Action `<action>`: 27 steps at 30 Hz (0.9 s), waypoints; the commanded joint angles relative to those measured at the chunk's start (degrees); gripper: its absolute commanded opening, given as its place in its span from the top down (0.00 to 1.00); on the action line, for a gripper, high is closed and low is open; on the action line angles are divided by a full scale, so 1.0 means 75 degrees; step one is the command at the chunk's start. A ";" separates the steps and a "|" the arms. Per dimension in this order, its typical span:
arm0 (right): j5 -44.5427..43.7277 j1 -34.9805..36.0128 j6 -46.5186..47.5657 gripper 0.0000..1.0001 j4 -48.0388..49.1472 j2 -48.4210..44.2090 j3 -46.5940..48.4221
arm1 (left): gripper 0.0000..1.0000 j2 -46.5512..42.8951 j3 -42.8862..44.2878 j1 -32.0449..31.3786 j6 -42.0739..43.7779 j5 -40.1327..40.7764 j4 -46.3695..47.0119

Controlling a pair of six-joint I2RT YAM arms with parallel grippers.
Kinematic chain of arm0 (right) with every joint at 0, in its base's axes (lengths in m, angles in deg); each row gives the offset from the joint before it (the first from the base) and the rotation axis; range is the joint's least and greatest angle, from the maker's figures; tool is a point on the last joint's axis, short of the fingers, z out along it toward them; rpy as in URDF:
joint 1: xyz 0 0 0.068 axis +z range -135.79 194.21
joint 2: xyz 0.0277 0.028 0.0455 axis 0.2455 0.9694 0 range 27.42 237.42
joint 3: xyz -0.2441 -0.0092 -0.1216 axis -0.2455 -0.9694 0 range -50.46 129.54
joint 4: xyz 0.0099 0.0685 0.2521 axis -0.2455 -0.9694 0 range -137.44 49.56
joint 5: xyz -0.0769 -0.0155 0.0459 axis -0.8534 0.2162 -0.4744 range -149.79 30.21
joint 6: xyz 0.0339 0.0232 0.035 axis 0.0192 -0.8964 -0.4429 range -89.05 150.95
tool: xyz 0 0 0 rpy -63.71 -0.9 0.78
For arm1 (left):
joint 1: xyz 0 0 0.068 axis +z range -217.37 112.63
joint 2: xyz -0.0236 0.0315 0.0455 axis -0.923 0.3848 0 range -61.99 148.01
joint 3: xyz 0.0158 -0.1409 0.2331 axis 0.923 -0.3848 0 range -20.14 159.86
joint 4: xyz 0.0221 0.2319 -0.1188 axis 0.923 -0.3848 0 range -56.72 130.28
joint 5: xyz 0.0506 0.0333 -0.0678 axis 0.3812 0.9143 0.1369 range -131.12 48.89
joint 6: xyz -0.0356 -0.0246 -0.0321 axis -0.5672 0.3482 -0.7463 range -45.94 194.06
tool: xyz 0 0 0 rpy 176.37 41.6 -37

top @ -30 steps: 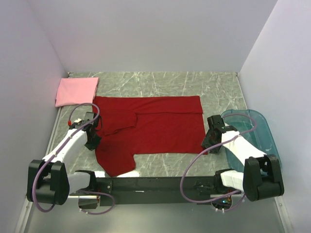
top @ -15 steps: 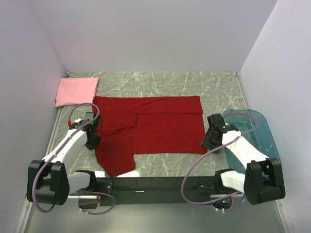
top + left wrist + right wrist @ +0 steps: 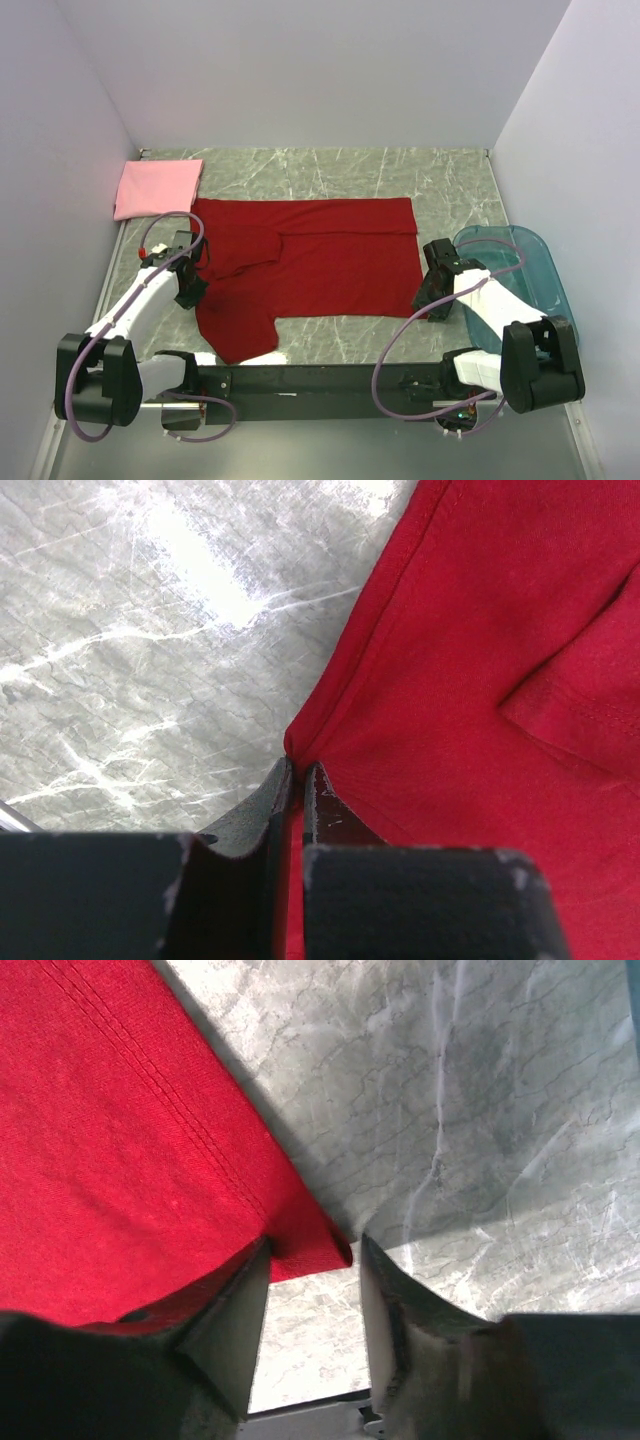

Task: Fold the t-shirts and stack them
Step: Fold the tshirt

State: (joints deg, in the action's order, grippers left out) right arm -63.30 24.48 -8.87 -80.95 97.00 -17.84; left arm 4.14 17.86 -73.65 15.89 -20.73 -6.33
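Observation:
The deep red t-shirt (image 3: 310, 260) lies spread on the marble table, one sleeve folded over its left part. My left gripper (image 3: 193, 292) is shut on the shirt's left edge (image 3: 330, 720); cloth is pinched between its fingers (image 3: 275, 805). My right gripper (image 3: 428, 300) is open at the shirt's near right corner (image 3: 310, 1245), which lies between its fingers (image 3: 235, 1300), touching the left one. The light pink t-shirt (image 3: 157, 187) lies folded at the far left corner.
A translucent teal-blue bin (image 3: 530, 265) stands at the right edge, just right of my right arm. White walls close the table on three sides. A black rail (image 3: 320, 380) runs along the near edge.
The right gripper shifted slightly left toward the shirt's near right corner. The left gripper and the shirt have hardly moved.

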 commanded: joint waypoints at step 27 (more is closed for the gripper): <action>-0.0493 0.0015 0.0246 1.00 -0.0774 -0.0139 0.2130 | 0.97 -0.0076 0.1202 0.0814 0.0678 -0.0186 -0.0606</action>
State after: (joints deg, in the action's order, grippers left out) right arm -64.66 24.48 -8.14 -85.63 94.53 -6.11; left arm 2.30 23.76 -67.97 19.14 -22.33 -10.22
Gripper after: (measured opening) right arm 0.026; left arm 0.085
